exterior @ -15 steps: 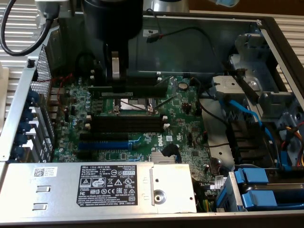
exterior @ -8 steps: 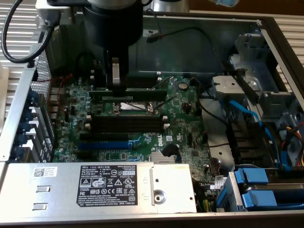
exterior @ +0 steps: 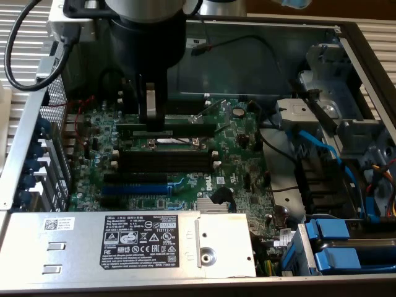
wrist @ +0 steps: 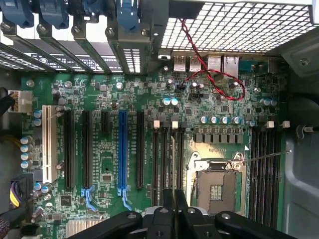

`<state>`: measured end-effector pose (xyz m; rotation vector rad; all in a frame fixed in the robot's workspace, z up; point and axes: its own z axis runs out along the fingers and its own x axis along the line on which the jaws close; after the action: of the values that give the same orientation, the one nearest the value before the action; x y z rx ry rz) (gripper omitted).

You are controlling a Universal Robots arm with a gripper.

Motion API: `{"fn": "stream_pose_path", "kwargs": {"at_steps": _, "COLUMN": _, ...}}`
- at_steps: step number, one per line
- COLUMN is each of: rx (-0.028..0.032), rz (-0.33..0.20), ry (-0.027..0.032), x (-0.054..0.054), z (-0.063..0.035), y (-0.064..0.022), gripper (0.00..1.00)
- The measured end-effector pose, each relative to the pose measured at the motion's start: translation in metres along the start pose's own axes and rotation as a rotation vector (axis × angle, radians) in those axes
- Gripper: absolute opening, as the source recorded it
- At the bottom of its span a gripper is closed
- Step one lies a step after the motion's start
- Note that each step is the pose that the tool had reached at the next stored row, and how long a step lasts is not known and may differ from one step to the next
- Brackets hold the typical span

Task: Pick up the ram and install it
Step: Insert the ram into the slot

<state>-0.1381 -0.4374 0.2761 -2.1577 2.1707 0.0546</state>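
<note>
I hold the ram [exterior: 189, 126], a thin green stick, on edge just above frame centre, running left to right.

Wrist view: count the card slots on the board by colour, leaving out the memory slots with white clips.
White slot: 1
Blue slot: 1
Black slots: 4, one of them short
Total: 6
</note>
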Motion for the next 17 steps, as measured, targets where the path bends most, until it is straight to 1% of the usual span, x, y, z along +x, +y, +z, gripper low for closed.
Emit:
{"fn": "stream_pose_path", "kwargs": {"at_steps": 3, "rx": -0.0020, "rz": 0.000, "ry": 0.0002, "x": 0.001, "z": 0.0011, "y": 0.0000, "gripper": 0.13}}
{"fn": "stream_pose_path", "kwargs": {"at_steps": 11, "rx": -0.0034, "rz": 0.000, "ry": 0.0002, "x": 0.003, "z": 0.0078, "y": -0.0004, "gripper": 0.13}}
{"fn": "stream_pose_path", "kwargs": {"at_steps": 17, "rx": -0.0057, "rz": 0.000, "ry": 0.0000, "x": 0.009, "z": 0.0105, "y": -0.0010, "gripper": 0.13}}
